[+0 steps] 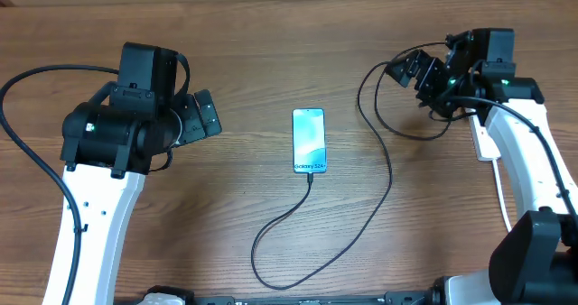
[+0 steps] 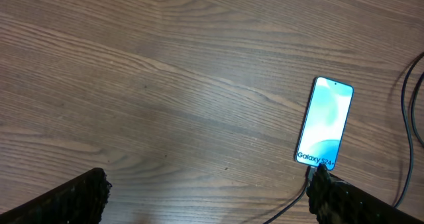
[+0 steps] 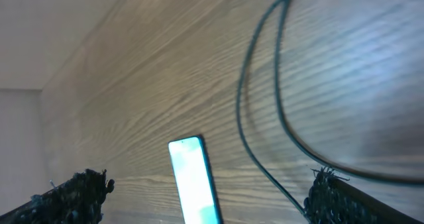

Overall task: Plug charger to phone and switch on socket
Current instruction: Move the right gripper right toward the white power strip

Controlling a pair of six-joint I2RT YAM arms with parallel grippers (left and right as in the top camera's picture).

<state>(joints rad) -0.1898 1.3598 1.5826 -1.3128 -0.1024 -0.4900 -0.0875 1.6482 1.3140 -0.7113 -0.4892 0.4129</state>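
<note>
Far as I can tell the plugging half looks done. The charger point(image 1: 308, 186) tip sits right at the near end of the phone point(image 1: 308, 141), whose screen is lit. The phone lies about mid-desk point(image 1: 271, 34). From there the cable loops toward the near edge, then swings up toward the far right corner. So I reckon the step in hand is the socket point(image 1: 484, 143). Only a white sliver of what I take for it shows near the right edge, tucked beside the right arm, so I can't tell where the switches are or whether one's on. Both grippers are empty, fingers wide apart. The left gripper point(image 1: 200, 117) hangs over bare wood left of the phone, apart from it. In its wrist view the phone sits off to one side above a finger point(image 2: 351, 201), with nothing between the pads. The right gripper point(image 1: 411, 69) is up by the far right corner, over the cable's loop. It's near the socket but aimed toward the phone instead. My guess for the next move: the right arm turns round to the socket, gets a fingertip over the right switch and presses it. Main worry is snagging that loop on the way.
</note>
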